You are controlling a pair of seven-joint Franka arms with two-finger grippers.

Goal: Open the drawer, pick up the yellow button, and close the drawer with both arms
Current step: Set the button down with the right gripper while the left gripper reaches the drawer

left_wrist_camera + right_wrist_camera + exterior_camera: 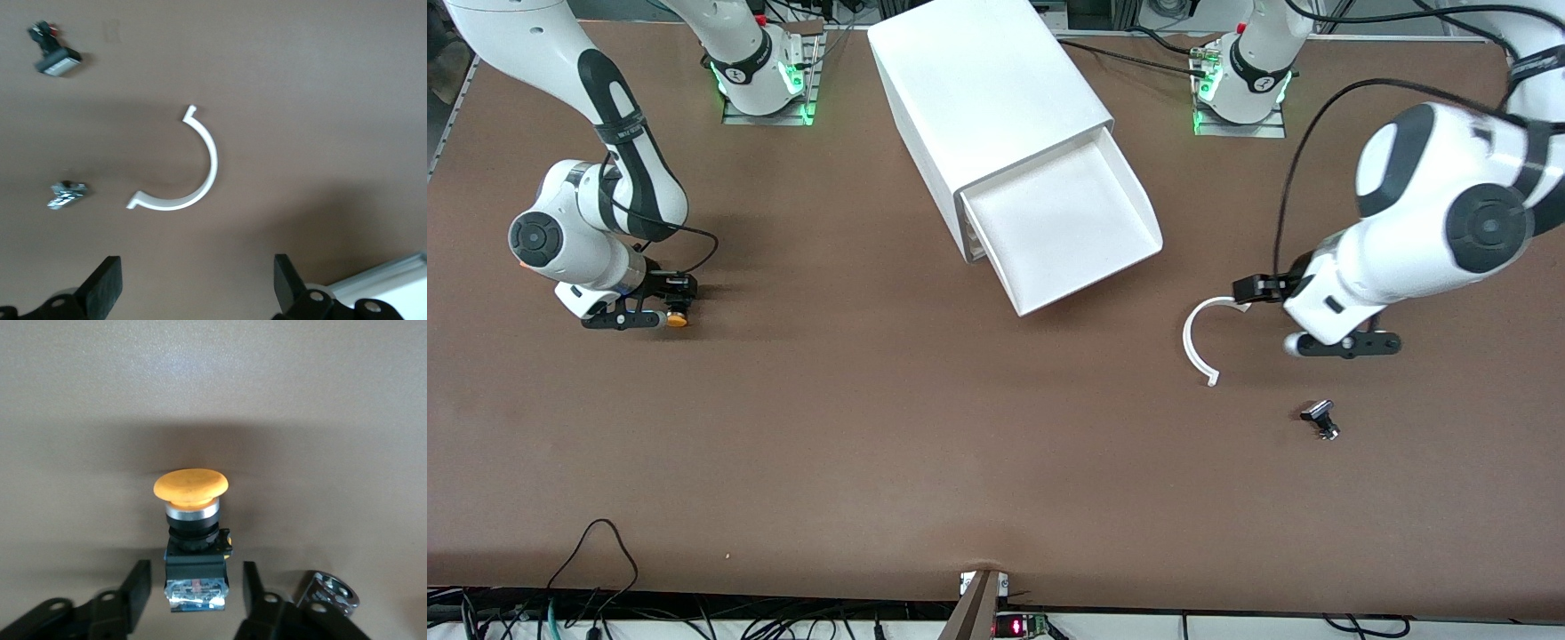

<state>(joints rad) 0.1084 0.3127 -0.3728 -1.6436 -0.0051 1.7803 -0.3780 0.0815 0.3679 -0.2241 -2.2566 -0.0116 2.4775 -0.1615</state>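
Nearest the camera, toward the left arm's end: a small dark part (1320, 418), loose on the table (925, 444). Just past it, a white curved strip (1193, 342), flat on the brown top. Beside that, left gripper (197, 297) high over bare table, fingers (103, 287) spread wide, holding nothing.

Toward the right arm's end, about as far up the table: right gripper (193, 597) down at the surface, fingers (137, 587) parted either side of the button (191, 487), a sliver of gap showing on each flank. No clamp. Orange cap pointing away from the wrist, black body lying between the pads, apparently resting on the table.

Farther up, mid-table: drawer (1063, 227) pulled well out of the cabinet (987, 89), tray looking bare.

Judged stage: opening done, button out and set down, closing not begun. Next, probably: lift the right gripper straight off without nudging the button, bring both arms to the drawer's front edge, and push evenly along the cabinet's slanted line to avoid jamming the tray or shoving the cabinet.
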